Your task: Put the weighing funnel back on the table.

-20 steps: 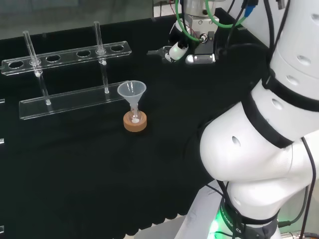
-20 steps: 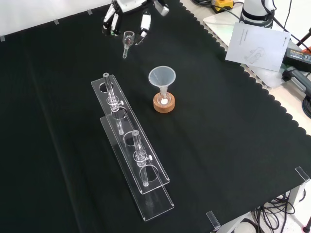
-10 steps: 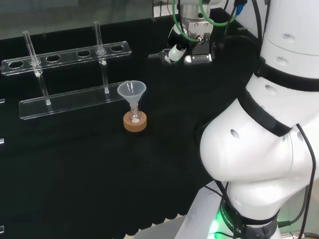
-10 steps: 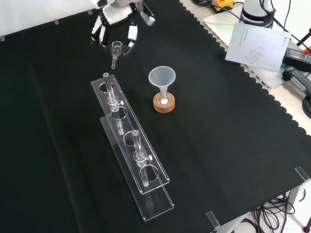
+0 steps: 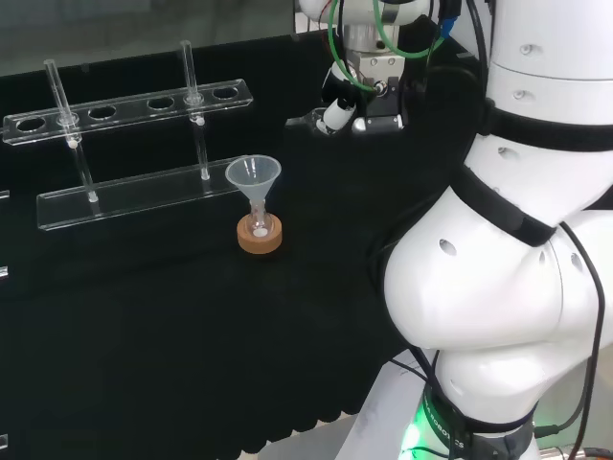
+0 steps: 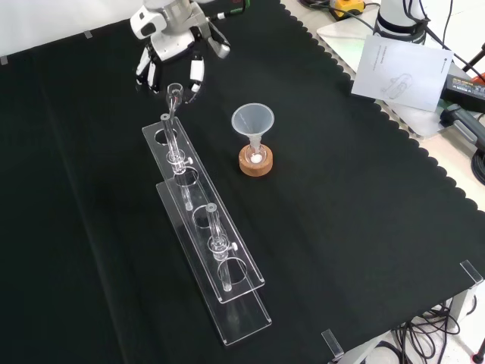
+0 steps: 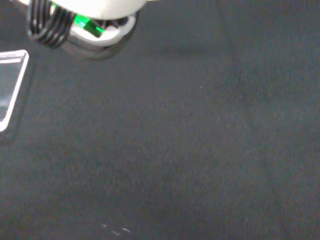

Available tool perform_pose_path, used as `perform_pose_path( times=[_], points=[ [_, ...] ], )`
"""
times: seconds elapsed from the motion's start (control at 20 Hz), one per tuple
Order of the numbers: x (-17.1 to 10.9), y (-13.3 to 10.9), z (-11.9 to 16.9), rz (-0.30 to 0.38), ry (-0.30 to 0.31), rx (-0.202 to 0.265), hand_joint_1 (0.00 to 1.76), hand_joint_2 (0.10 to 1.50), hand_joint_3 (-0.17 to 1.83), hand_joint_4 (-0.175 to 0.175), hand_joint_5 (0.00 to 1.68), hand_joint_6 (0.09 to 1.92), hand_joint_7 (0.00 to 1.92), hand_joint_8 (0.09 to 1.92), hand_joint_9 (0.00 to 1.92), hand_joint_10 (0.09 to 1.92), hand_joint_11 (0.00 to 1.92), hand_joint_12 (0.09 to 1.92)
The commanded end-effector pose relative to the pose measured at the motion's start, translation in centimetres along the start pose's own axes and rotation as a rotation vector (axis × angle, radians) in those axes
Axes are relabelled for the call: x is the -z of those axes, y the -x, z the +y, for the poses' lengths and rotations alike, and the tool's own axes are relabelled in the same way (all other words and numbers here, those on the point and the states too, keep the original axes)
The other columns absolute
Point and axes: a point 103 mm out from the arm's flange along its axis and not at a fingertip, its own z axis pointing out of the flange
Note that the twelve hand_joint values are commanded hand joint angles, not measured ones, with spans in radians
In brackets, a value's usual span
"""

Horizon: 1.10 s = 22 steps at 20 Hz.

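A: Hand state?
B: Hand is at the top of the front view, fingers curled downward and pinching the weighing funnel. Cup up, stem slanting down and to the left.
A: On the tabletop yet?
B: No. It hangs between the fingers, not lying on the cloth.
A: What's under it?
B: The clear rack. In the front view the stem tip lines up with the rack's upper end and the top of the nearer of its two test tubes. Can't tell whether it touches.
A: Head view help?
B: A bit. There the hand sits right of the rack's end with bare cloth between them. The funnel itself is too hard to make out there.
A: Anything else close?
B: The funnel, mouth up, stem in a small flask on a cork ring, below and right of the hand in the front view, apart from it. A sheet of paper lies off the cloth at the right, well apart.
A: Wrist view?
B: Black cloth and a corner of the rack.
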Motion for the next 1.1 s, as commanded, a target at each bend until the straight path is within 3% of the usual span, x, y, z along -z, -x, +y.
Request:
perform_pose_path(
  times=[0.05, 0.45, 1.1],
  points=[
    [-2.0, 0.2, 1.2, 0.008, -0.027, 0.007, 1.09, 0.67, 0.75, 0.175, 1.15, 0.94, 0.46, 0.67, 0.85, 0.37, 0.72, 1.09],
    [-4.8, 0.7, 2.6, 0.032, -0.074, 0.004, 1.09, 0.67, 0.75, 0.175, 1.15, 0.94, 0.46, 0.67, 0.85, 0.38, 0.72, 1.09],
    [-7.7, 0.5, 4.7, 0.013, -0.128, 0.017, 1.09, 0.67, 0.75, 0.175, 1.15, 0.94, 0.45, 0.67, 0.85, 0.38, 0.72, 1.09]
  ],
)
